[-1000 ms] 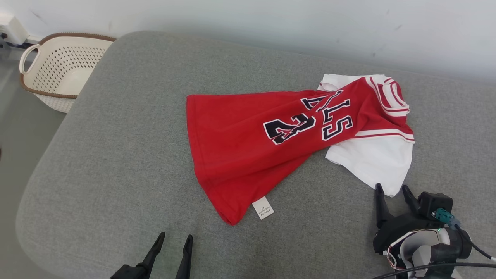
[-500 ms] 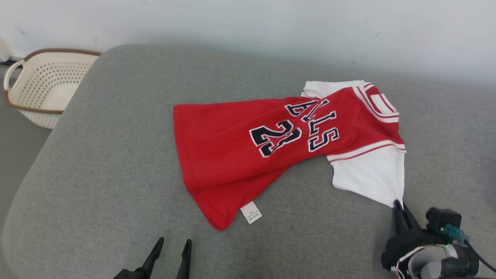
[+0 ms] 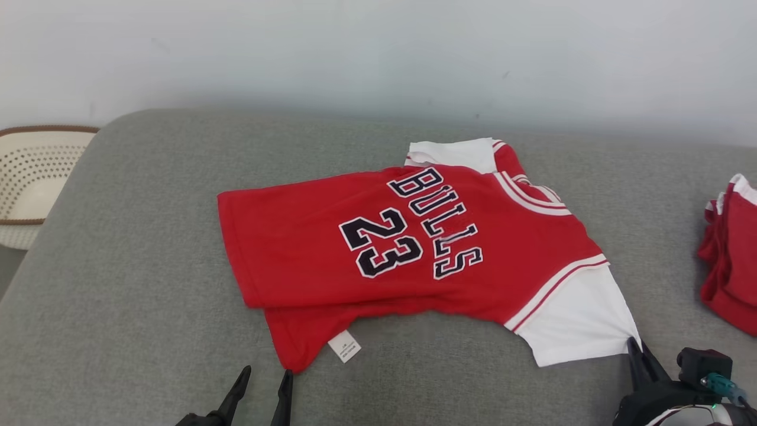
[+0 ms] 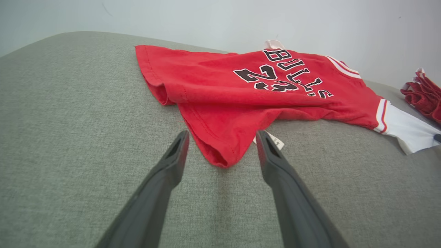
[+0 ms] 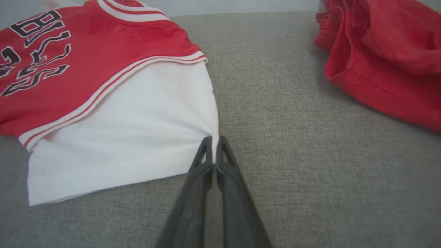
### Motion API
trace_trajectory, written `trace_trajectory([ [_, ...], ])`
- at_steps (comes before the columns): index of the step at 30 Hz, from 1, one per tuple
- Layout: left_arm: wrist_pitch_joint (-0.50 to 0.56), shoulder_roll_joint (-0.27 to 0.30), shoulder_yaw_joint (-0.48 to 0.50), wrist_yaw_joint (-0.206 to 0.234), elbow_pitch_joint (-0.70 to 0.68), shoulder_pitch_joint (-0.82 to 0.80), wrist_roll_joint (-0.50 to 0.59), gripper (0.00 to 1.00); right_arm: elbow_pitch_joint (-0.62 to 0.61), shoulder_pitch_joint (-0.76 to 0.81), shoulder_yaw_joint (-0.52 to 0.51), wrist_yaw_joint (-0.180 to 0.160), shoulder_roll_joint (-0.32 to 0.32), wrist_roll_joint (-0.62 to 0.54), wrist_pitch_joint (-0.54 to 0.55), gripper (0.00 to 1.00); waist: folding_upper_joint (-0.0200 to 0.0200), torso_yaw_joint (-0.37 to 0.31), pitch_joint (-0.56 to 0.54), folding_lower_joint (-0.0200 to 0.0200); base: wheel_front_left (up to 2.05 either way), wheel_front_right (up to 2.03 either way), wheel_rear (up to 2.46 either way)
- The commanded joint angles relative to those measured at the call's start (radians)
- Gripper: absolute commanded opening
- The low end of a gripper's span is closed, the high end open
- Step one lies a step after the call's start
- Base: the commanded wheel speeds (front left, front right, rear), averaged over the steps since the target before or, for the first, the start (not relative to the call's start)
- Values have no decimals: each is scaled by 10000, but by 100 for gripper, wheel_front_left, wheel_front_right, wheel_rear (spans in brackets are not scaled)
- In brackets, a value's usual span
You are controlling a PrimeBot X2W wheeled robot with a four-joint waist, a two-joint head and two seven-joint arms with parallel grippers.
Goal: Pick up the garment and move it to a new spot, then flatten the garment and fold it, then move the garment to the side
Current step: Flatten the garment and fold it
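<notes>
The garment (image 3: 414,254) is a red jersey with white sleeves and dark lettering, lying across the grey cushion (image 3: 148,266). My right gripper (image 3: 637,348) at the lower right is shut on the corner of the near white sleeve (image 5: 137,131), fingers pinched together on the cloth (image 5: 214,144). My left gripper (image 3: 264,378) stands open at the bottom, just short of the jersey's folded-under red hem (image 4: 213,137), touching nothing. In the left wrist view the hem corner lies between and beyond the two fingers (image 4: 222,136). A white label (image 3: 345,345) sticks out by the hem.
A second red garment (image 3: 730,260) lies bunched at the cushion's right edge, close to my right gripper (image 5: 386,51). A perforated white basket (image 3: 29,177) with a brown rim stands off the cushion's left end. A pale wall runs behind.
My right gripper shut on the white sleeve corner and pulled it to the right, spreading the jersey flatter. The camera turned right, bringing the other red garment into view. The left gripper moved a little to the right.
</notes>
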Motion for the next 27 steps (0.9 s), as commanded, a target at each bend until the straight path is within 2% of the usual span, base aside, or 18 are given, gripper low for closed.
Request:
trace_trajectory([
  [1, -13, 8, -6, -4, 67, 107, -33, 100, -32, 176, 86, -12, -159, 155, 3, 0, 0, -183, -106, 1, 0, 0, 0],
  [6, -13, 7, -27, -31, 202, 114, -89, 100, -103, 361, 88, -12, -422, 244, 3, 0, 0, -269, -146, 1, 0, 0, 0],
  [11, -13, 8, -42, -66, 476, 224, -164, 100, -203, 783, 8, -14, -342, 277, 3, 0, 0, -321, -284, 1, 0, 0, 0],
  [12, -13, 7, -33, -40, 501, 233, -166, 100, -255, 823, -46, -12, -319, 287, 3, 18, 0, -344, -312, 1, 0, 0, 0],
  [13, -13, 7, -33, -40, 501, 233, -166, 100, -255, 823, -46, -12, -319, 287, 3, 18, 0, -344, -312, 1, 0, 0, 0],
  [14, -13, 7, -36, -42, 532, 257, -214, 100, -309, 853, -83, -14, -290, 256, 3, 98, 0, -379, -353, 1, 0, 0, 0],
  [17, -14, 8, 41, -6, 585, 230, -426, 100, -734, 982, -356, -12, -249, -3, 1, 100, 0, -510, -435, 1, 0, 0, 0],
  [21, -13, 8, -7, -177, 883, 122, -780, 100, -1652, 1164, -855, -12, 10, -528, 3, 100, 0, -808, -450, 1, 0, 0, 0],
  [27, -13, 8, -45, -448, 1471, -167, -1400, 100, -2118, 1215, -928, -12, 186, -741, 3, 100, 0, -1237, -258, 1, 0, 0, 0],
])
